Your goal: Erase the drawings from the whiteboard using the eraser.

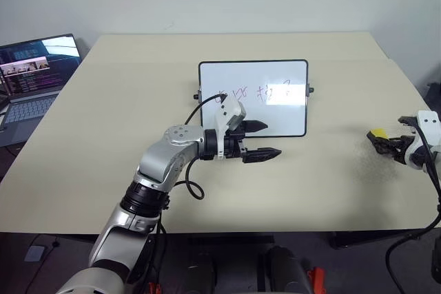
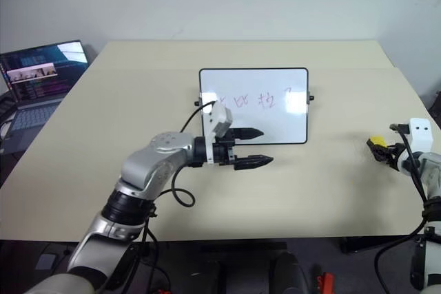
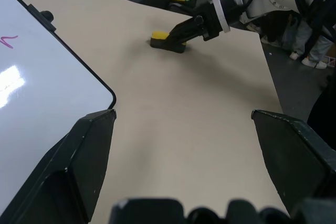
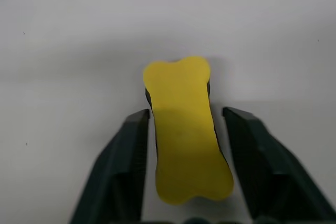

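Note:
The whiteboard stands tilted at the middle of the table, with reddish-purple drawings in a row across its upper half. My left gripper hovers open in front of the board's lower left part, pointing right and holding nothing. The yellow eraser lies on the table at the far right. My right gripper is down at it, one black finger on each side and narrow gaps still showing. From the left wrist view the eraser lies under the right gripper's tips.
A laptop with a lit screen sits at the table's far left edge. The beige table is bare between board and eraser. The table's right edge runs close beside the eraser.

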You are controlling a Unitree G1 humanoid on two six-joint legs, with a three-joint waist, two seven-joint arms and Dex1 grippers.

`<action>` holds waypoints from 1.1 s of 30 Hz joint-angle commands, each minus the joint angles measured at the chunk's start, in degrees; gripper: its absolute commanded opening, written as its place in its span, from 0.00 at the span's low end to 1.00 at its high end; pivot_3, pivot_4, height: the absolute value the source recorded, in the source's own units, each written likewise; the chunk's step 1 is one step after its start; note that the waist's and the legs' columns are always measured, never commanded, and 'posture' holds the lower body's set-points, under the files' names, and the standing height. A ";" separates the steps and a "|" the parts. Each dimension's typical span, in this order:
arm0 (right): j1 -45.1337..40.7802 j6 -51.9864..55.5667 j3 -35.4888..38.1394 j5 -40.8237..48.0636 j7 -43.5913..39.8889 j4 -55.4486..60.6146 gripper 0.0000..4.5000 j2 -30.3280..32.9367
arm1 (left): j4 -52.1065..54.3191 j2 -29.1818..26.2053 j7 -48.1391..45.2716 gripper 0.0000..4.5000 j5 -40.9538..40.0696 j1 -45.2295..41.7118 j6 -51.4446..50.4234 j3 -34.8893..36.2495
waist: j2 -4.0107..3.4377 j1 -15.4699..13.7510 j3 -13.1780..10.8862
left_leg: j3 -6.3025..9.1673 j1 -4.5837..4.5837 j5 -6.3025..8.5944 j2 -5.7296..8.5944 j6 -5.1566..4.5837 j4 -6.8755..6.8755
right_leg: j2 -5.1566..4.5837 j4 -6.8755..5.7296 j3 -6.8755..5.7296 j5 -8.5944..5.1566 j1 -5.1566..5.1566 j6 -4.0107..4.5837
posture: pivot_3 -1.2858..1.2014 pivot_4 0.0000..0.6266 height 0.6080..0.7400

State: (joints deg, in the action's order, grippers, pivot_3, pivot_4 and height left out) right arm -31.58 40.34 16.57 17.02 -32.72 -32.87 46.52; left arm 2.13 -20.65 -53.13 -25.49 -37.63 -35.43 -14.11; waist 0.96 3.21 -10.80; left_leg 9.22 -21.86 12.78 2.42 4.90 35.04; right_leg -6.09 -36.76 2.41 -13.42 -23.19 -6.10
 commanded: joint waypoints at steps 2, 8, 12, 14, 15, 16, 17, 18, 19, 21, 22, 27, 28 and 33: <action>-1.40 -1.27 0.92 0.23 -0.61 0.24 0.20 0.38 | 2.73 -0.63 0.05 1.00 -0.58 0.17 -0.07 1.84 | 0.00 0.01 0.00 | 0.00 0.00 0.00 0.00 0.00 0.00 | 0.00 0.00 0.00 0.00 0.00 0.00 | 0.52 0.24 1.00; -1.51 -1.56 0.47 0.09 -0.98 0.06 0.19 0.09 | 2.85 -0.58 0.24 1.00 -0.41 0.25 -0.29 1.98 | 0.00 0.01 0.00 | 0.00 0.00 0.00 0.00 0.00 0.00 | 0.00 0.00 0.00 0.00 0.00 0.00 | 0.52 0.24 1.00; -1.52 -2.01 -0.05 -0.40 -0.89 0.43 0.19 -0.09 | 2.84 -0.66 0.39 1.00 -0.39 0.34 -0.39 2.18 | 0.00 0.02 0.00 | 0.00 0.00 0.00 0.00 0.00 0.00 | 0.00 0.00 0.00 0.00 0.00 0.00 | 0.52 0.24 1.00; -1.62 -1.23 -0.04 0.01 -0.91 3.86 0.19 0.13 | 2.68 -1.27 0.72 1.00 0.02 0.56 0.00 2.75 | 0.00 0.04 0.00 | 0.00 0.00 0.00 0.00 0.00 0.00 | 0.00 0.00 0.00 0.00 0.00 0.00 | 0.52 0.24 1.00; -1.98 -0.84 -0.04 -0.04 -0.28 6.43 0.19 0.44 | 2.29 -1.74 0.99 1.00 0.21 0.63 0.42 3.54 | 0.00 0.12 0.00 | 0.00 0.00 0.00 0.00 0.00 0.00 | 0.00 0.00 0.00 0.00 0.00 0.00 | 0.52 0.24 1.00; -3.26 0.67 0.24 0.30 0.81 10.66 0.19 0.90 | 1.50 -2.60 1.72 1.00 0.75 0.54 1.14 4.87 | -0.01 0.17 0.00 | -0.01 0.00 0.00 0.00 0.00 0.00 | 0.00 -0.01 0.02 0.00 -0.02 0.00 | 0.52 0.24 1.00; -4.51 2.15 0.68 0.83 1.87 14.62 0.19 1.11 | 1.02 -3.38 2.10 1.00 0.83 0.46 1.53 6.05 | -0.04 0.32 -0.02 | -0.01 0.00 0.00 0.00 0.00 0.00 | 0.00 -0.03 0.02 0.00 -0.04 0.00 | 0.52 0.24 1.00; -5.22 3.36 1.04 1.21 2.65 17.37 0.19 1.19 | 0.81 -3.91 2.38 1.00 0.75 0.40 1.71 6.74 | -0.09 0.60 -0.06 | -0.02 -0.01 0.00 -0.01 0.00 0.00 | 0.00 -0.05 0.04 0.00 -0.08 0.00 | 0.52 0.24 1.00; -6.67 5.03 1.27 1.95 3.60 21.92 0.19 0.95 | 0.67 -4.72 2.72 1.00 0.61 0.47 2.05 8.07 | -0.11 0.69 -0.05 | -0.06 -0.02 0.00 -0.01 0.00 0.00 | 0.01 -0.09 0.08 0.00 -0.13 0.00 | 0.52 0.24 1.00; -10.30 9.12 0.18 3.55 5.04 31.12 0.19 -0.35 | 0.26 -6.66 3.45 1.00 0.42 0.67 2.21 10.83 | -0.12 0.74 -0.05 | -0.04 -0.01 0.00 -0.04 0.00 -0.01 | 0.03 -0.10 0.08 0.00 -0.14 0.00 | 0.52 0.24 1.00; -12.80 10.70 -1.46 4.20 5.71 35.62 0.19 -1.62 | 0.05 -7.99 3.70 1.00 0.74 0.92 2.62 12.19 | -0.12 0.75 -0.06 | -0.04 0.00 0.00 -0.05 0.00 -0.01 | 0.04 -0.09 0.07 0.00 -0.14 0.00 | 0.52 0.24 1.00; -22.78 12.39 -11.43 4.25 7.82 42.17 0.19 -12.52 | -2.03 -12.61 6.76 1.00 3.35 3.32 4.04 16.16 | -0.04 1.36 -0.01 | 0.03 0.02 0.01 -0.16 0.01 -0.06 | 0.15 -0.08 0.05 0.00 -0.15 0.01 | 0.52 0.24 1.00; -24.02 11.31 -13.92 3.60 7.93 41.79 0.19 -15.04 | -2.26 -13.08 7.61 1.00 4.29 4.13 4.48 16.35 | 0.03 1.25 0.01 | 0.08 0.00 0.01 -0.15 0.01 -0.06 | 0.15 -0.07 0.00 0.00 -0.14 0.01 | 0.52 0.24 1.00; -26.39 3.91 -24.87 -2.09 7.38 37.20 0.19 -22.81 | -0.89 -13.17 10.86 1.00 7.04 7.63 5.23 16.11 | 0.07 -0.16 -0.01 | 0.12 -0.18 0.01 -0.11 0.02 -0.06 | 0.13 -0.05 -0.01 0.19 -0.31 0.32 | 0.52 0.24 1.00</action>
State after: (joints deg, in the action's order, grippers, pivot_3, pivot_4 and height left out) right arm -55.88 47.84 -6.73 17.18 -25.04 4.56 23.94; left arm -0.87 -33.65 -43.21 -18.97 -29.69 -31.82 1.45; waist 1.03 3.05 -10.80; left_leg 9.36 -22.10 12.79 2.31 4.92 34.99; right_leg -5.96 -36.83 2.37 -13.22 -23.57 -5.78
